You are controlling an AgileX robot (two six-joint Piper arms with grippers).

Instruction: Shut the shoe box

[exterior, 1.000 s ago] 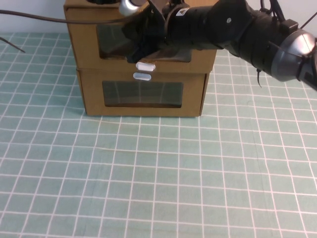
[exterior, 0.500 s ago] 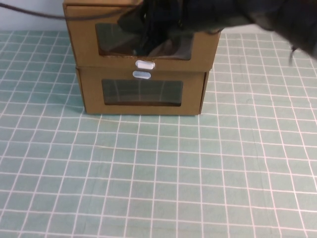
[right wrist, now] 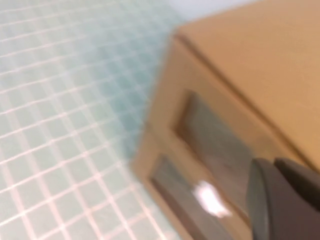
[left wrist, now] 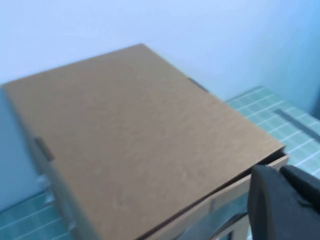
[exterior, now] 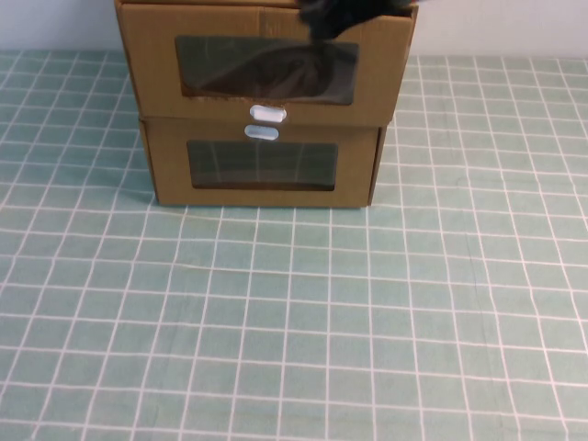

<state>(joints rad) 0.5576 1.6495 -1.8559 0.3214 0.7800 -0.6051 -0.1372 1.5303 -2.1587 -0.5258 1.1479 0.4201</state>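
The shoe box [exterior: 265, 69] sits on the lower box [exterior: 262, 170], its drawer slightly protruding. If the right gripper [exterior: 344, 14] by its front snags, the stack could shift. I cannot tell either jaw state; the left gripper [left wrist: 285, 200] hangs above the box top.

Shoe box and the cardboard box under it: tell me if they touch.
Touching. High view: the shoe box rests directly on the lower box, no gap. Left claw is by its top edge, right claw by its front.
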